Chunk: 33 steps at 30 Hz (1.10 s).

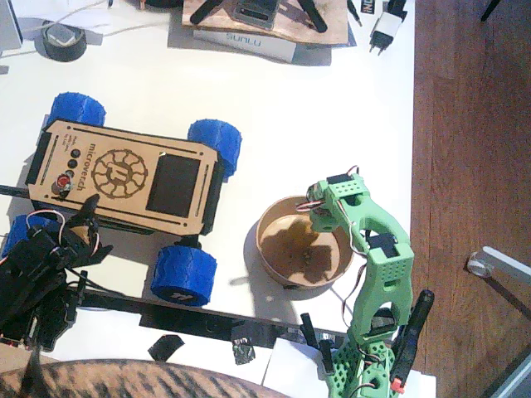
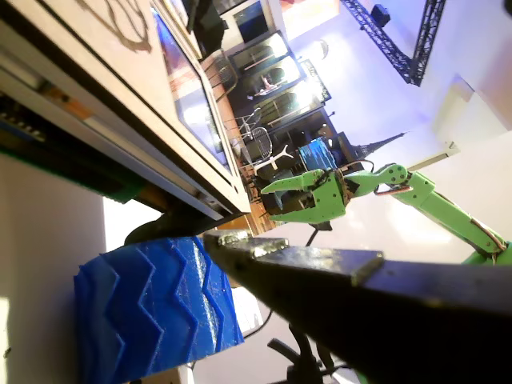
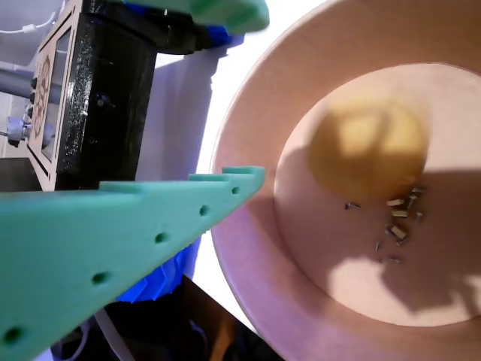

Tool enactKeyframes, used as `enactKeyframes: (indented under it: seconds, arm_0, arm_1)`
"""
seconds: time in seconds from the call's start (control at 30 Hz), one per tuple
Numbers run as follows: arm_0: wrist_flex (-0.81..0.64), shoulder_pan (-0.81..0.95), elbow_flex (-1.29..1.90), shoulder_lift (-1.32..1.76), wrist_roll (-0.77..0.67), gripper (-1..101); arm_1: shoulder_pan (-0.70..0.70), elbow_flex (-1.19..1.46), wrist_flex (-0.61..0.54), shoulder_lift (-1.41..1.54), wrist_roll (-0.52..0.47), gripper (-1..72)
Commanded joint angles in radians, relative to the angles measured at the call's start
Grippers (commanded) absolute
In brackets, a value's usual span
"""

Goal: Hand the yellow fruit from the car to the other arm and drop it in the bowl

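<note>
The fruit [image 3: 370, 150] lies inside the bowl [image 1: 270, 249], on its pale floor beside some small screws and metal bits; the bowl stands near the surface's [image 1: 332, 108] right edge, toward the front. The green right arm [image 1: 383, 274] bends over the bowl's right rim, its fingers [image 1: 319, 217] spread and empty above the inside. The car [image 1: 124, 174] sits toward the left edge. The black left arm [image 1: 37, 278] hangs at the car's front left corner; whether its fingers [image 1: 83, 217] are spread or pressed together I cannot tell.
</note>
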Motion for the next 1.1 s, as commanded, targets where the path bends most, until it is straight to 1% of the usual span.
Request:
enactKeyframes:
  seconds: [0.0,0.17,0.27,0.3,0.43,0.47,0.6,0.73,0.87,1.07]
  arm_0:
    - [-0.032,-0.153,0.126,0.021,0.011,50]
    - [-0.077,-0.213,0.124,-0.006,0.011,51]
    - [-0.091,-0.267,0.124,-0.012,0.012,50]
    - [-0.095,-0.281,0.124,-0.015,0.012,50]
    - [-0.095,-0.316,0.126,-0.005,0.035,50]
    - [-0.095,-0.322,0.126,0.000,0.060,48]
    - [-0.100,-0.350,0.117,0.029,0.229,43]
    - [-0.098,-0.407,0.097,0.023,0.373,43]
    - [-0.101,-0.466,0.095,0.025,0.400,43]
    - [-0.094,-0.482,0.095,0.034,0.400,42]
  arm_1:
    - [0.002,-0.014,0.005,0.037,-0.003,21.0]
    - [-0.006,-0.008,0.008,0.044,-0.002,21.3]
    - [-0.011,0.009,0.002,0.066,0.000,19.7]
    - [-0.014,0.023,-0.003,0.084,0.000,17.8]
    - [-0.029,0.120,-0.005,0.229,0.002,2.3]
    - [-0.035,0.150,-0.003,0.278,-0.002,0.2]
    - [-0.040,0.287,-0.035,0.483,-0.035,0.1]
    - [-0.035,0.434,-0.035,0.738,-0.071,0.1]
    - [-0.009,0.588,-0.029,1.006,-0.117,0.1]
    - [0.112,0.796,-0.038,1.394,-0.212,0.0]
